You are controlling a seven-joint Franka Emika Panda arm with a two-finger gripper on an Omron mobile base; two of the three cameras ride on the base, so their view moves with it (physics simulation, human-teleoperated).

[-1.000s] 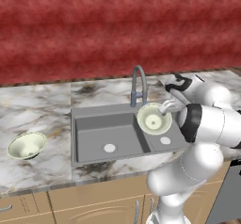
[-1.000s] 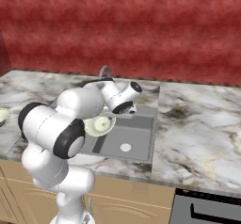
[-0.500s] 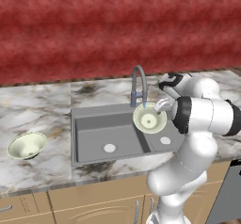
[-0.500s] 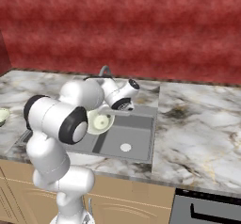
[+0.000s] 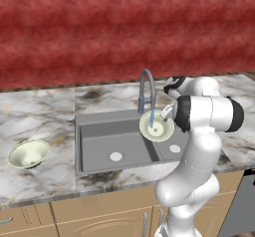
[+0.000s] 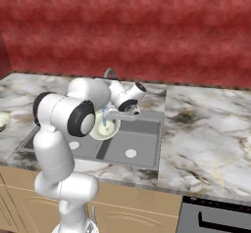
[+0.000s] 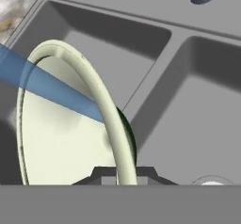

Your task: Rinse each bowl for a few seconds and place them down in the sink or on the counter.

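Observation:
My gripper [image 5: 167, 112] is shut on the rim of a pale cream-green bowl [image 5: 157, 125], which it holds tilted above the divider of the grey double-basin sink [image 5: 99, 136]. A blue stream of water [image 5: 151, 115] falls from the curved faucet [image 5: 146, 87] into the bowl. In the hand view the bowl [image 7: 61, 129] stands on edge, its rim pinched at my gripper [image 7: 125, 173], and the water [image 7: 56, 89] hits its inside. The right base view shows the same bowl [image 6: 105, 128] at my gripper [image 6: 120, 113]. A second bowl [image 5: 29, 154] rests on the counter [image 5: 50, 106] left of the sink.
Each basin has a round white drain [image 5: 115, 157]. The red wall [image 5: 99, 32] rises behind the counter. A wide marbled stretch [image 6: 206, 129] lies right of the sink. A dark oven front [image 6: 215, 220] sits below it at the lower right.
The held bowl has shifted slightly left, under the faucet's stream. My arm's elbow has swung round. The bowl on the counter has not moved.

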